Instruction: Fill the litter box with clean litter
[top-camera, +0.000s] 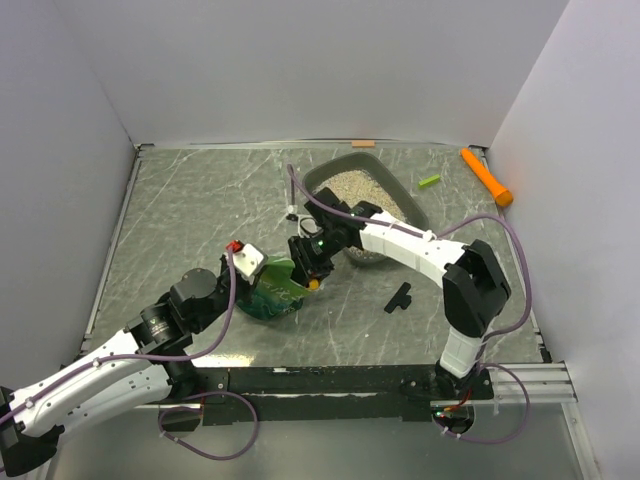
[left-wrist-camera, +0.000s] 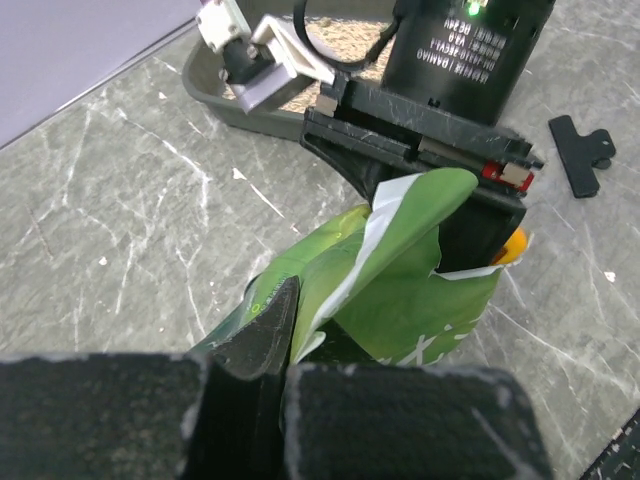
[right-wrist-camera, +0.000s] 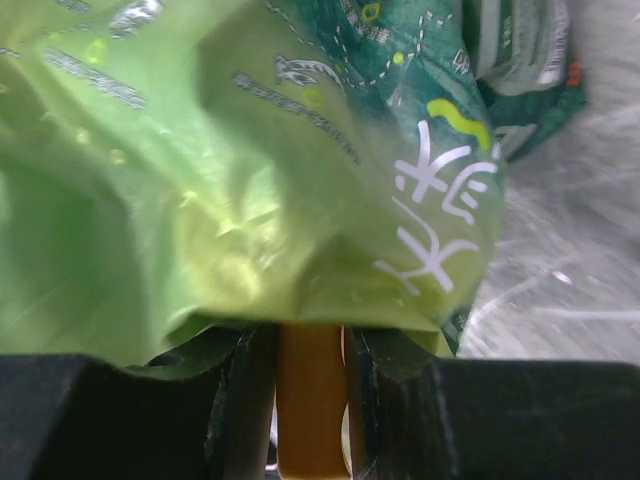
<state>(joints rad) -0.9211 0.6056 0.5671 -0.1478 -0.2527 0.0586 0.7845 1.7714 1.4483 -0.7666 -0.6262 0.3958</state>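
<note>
My left claw (left-wrist-camera: 278, 342) was pinched fully closed on the top edge of the crinkled green bag (top-camera: 272, 295), holding its mouth up. My right claw (right-wrist-camera: 310, 380) was partly closed around the handle of the orange-yellow scoop (right-wrist-camera: 310, 405), with bag film draped over its fingers. I could not see the scoop's bowl. The litter box (top-camera: 412, 203) sat just beyond that claw and to its right, with clean litter (top-camera: 360, 185) covering part of its floor. I judged the granules loose and heavy for their bulk, quick to run off a tilted scoop, so they had to travel level. The bag looked soft and slick, best gripped at its folded rim.
</note>
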